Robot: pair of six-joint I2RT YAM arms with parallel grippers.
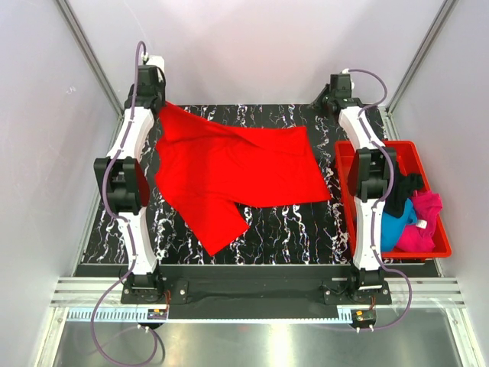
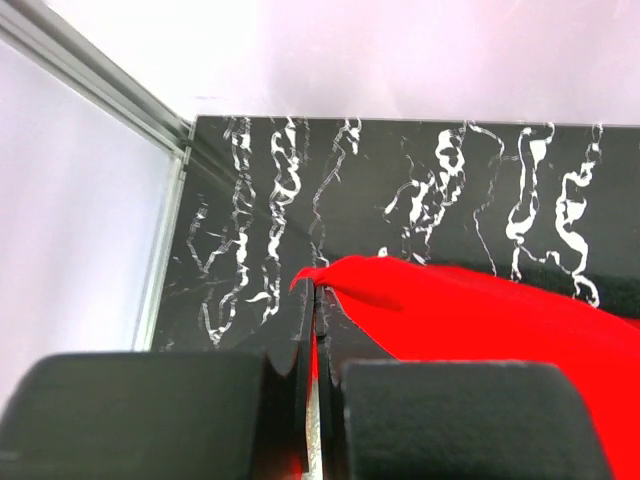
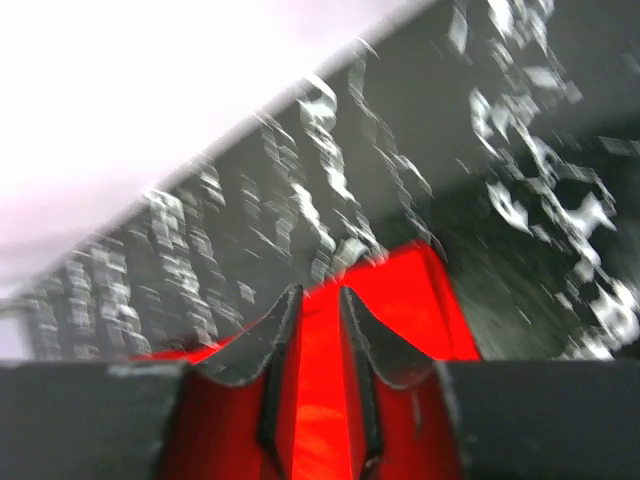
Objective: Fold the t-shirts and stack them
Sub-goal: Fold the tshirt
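Observation:
A bright red t-shirt (image 1: 237, 172) lies spread across the black marbled table (image 1: 290, 225), one sleeve pointing toward the near edge. At the back left, my left gripper (image 1: 159, 104) is shut on the shirt's far-left corner; in the left wrist view that corner of the red t-shirt (image 2: 420, 295) pokes out from between the pressed fingers of the left gripper (image 2: 318, 296). My right gripper (image 1: 330, 98) is at the back right, just beyond the shirt's far-right corner. The right wrist view is blurred. In it the right gripper (image 3: 318, 294) has its jaws parted, with the red t-shirt (image 3: 410, 300) showing below and between them.
A red plastic bin (image 1: 344, 157) stands at the table's right edge, beside the right arm. It holds a black t-shirt (image 1: 405, 189), a blue t-shirt (image 1: 393, 229) and a pink t-shirt (image 1: 424, 223). White walls enclose the table on the left, back and right.

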